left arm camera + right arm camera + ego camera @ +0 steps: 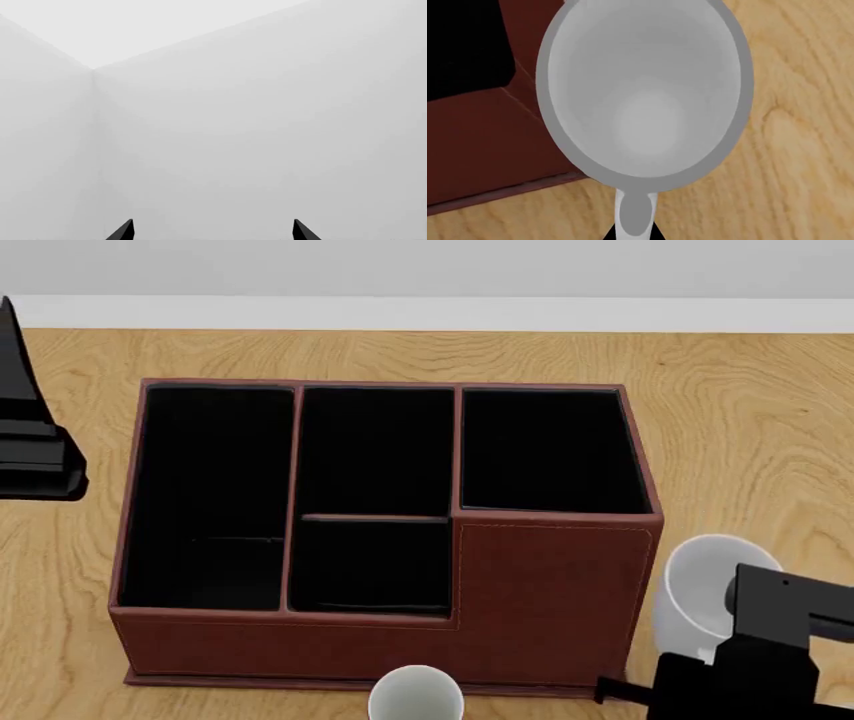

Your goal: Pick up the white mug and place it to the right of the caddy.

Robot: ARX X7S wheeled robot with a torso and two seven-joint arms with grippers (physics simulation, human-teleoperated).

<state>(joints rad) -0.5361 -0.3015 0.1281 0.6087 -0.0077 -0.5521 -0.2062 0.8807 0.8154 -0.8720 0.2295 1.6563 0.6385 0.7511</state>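
Note:
The white mug (694, 585) is just right of the caddy's (534, 580) front right corner, its opening facing the head camera. In the right wrist view the white mug (644, 90) fills the frame beside the caddy's reddish-brown wall (480, 145). My right gripper (635, 235) is shut on the mug's looped handle (635, 215), with a black fingertip on each side of it. Whether the mug rests on the table or hangs above it I cannot tell. My left gripper (213, 232) is open, holds nothing and points at a bare wall corner.
A smaller mug with a white inside (416, 695) stands right in front of the caddy. The wooden table (747, 410) stretches behind and right of the caddy. My left arm (34, 440) hangs at the table's left edge, and the right arm's black body (761, 650) hides the mug's near side.

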